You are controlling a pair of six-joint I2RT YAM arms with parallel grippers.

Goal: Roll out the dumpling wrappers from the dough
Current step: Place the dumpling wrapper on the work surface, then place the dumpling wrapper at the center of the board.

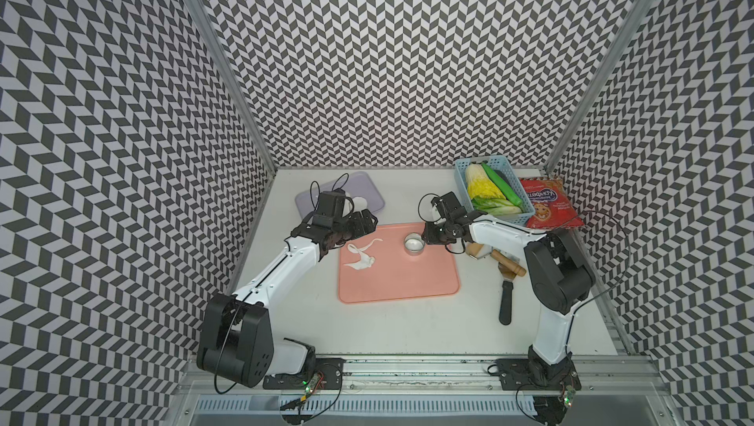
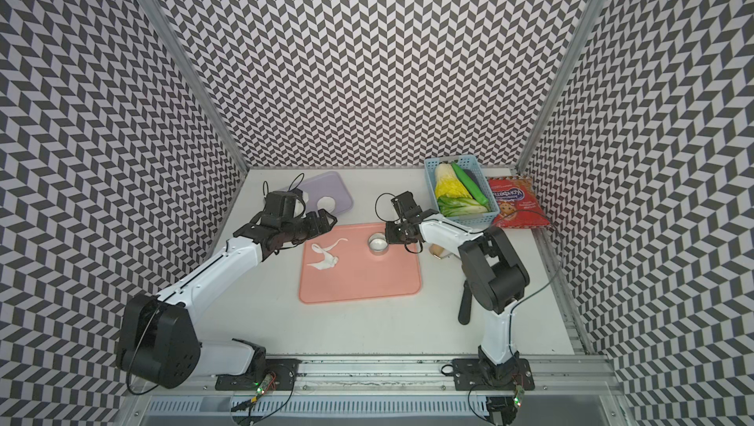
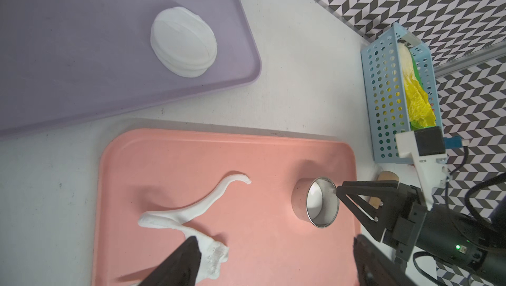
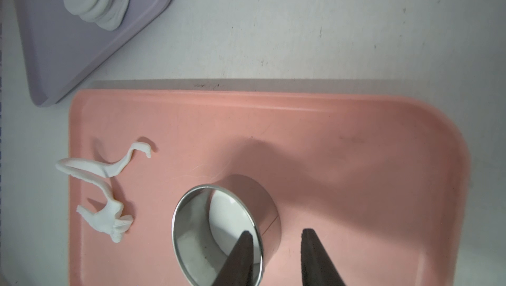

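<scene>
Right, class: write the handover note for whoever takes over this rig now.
Left hand: open, empty, by the dough scrap on the pink tray.
Right hand: closing, straddling the wall of the ring cutter, not clamped.
Done: dumpling wrappers stacked on the purple tray; another white round sits inside the cutter.
Left: probably lift the cutter and move that round to the stack; only ragged scrap remains.

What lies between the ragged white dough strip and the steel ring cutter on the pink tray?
Only bare pink tray separates dough strip and ring cutter, clearest in the right wrist view.
</scene>
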